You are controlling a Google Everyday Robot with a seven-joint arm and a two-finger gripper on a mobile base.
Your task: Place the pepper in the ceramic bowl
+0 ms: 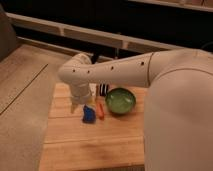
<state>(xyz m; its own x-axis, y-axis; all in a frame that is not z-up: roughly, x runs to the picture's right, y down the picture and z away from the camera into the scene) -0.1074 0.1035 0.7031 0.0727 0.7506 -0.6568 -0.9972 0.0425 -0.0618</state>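
At the far left, a grey speckled floor runs beside the wooden bench, whose pale planks fill the lower middle of the camera view. Over the bench's left rear part hangs the end effector, pointing down from a bulky white wrist, its lower end well above the wood. Whether it is wide or narrow I cannot tell, and nothing shows in its hold. Just to its right lies a blue blocky object; whether the two are touching cannot be made out. Next comes the pepper, a slim orange-red piece lying flat on the bench, lengthwise front to back, just beside the blue block and apart from the end effector. Behind the pepper stands a dark striped object. Right of the pepper, very near, sits the ceramic bowl, green and glossy. The white arm reaches in from the right, nearly level above the bowl, bending down at the wrist.
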